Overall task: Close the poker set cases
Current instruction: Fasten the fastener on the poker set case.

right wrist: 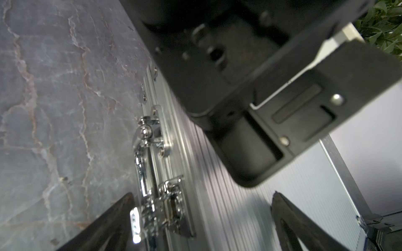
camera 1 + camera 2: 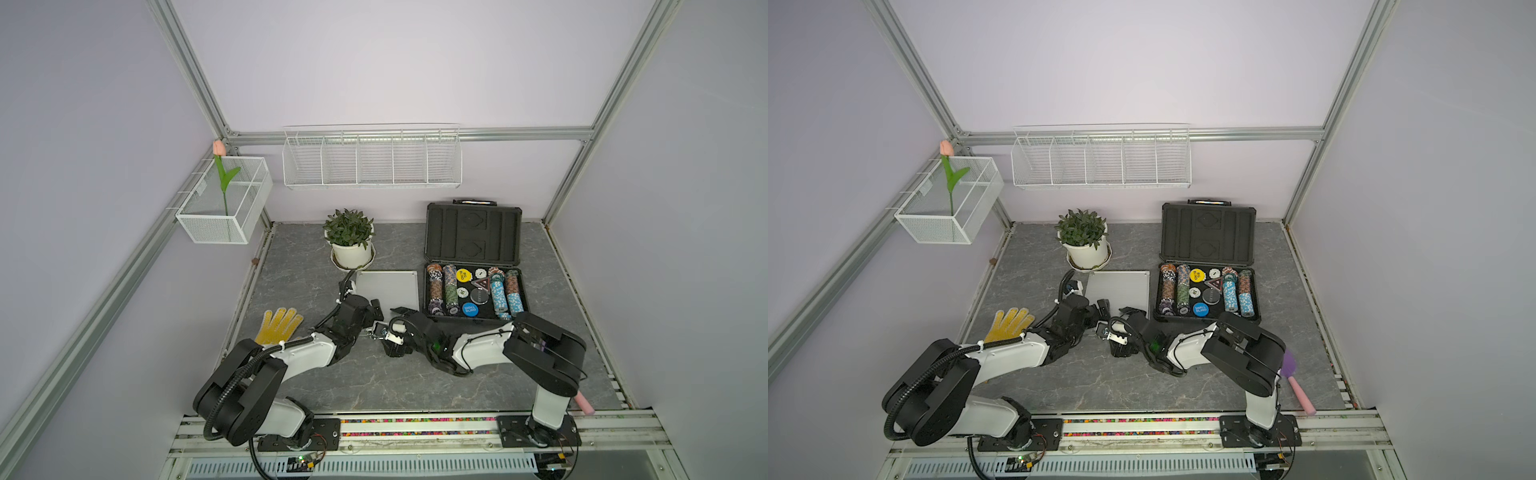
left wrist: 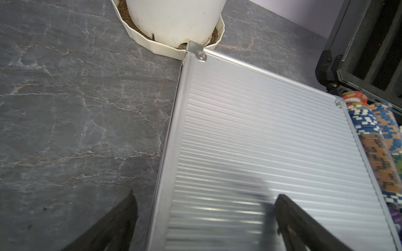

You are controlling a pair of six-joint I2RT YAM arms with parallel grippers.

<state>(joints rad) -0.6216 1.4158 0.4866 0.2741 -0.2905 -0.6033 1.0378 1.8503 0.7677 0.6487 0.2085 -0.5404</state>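
1 silver case lid down, dark-grey case open

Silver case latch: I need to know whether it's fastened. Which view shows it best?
The right wrist view: the chrome latch sits close up on the silver case's front edge. Both top views show its lid and only bits of chrome at that edge, too small to judge the latch; the left wrist view shows just ribbed lid.

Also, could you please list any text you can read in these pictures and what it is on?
"BIG BLIND": yellow disc in the dark case.
"SMALL BLIND": blue disc, same case.
Too small to read: marks on the white discs and the triangle.
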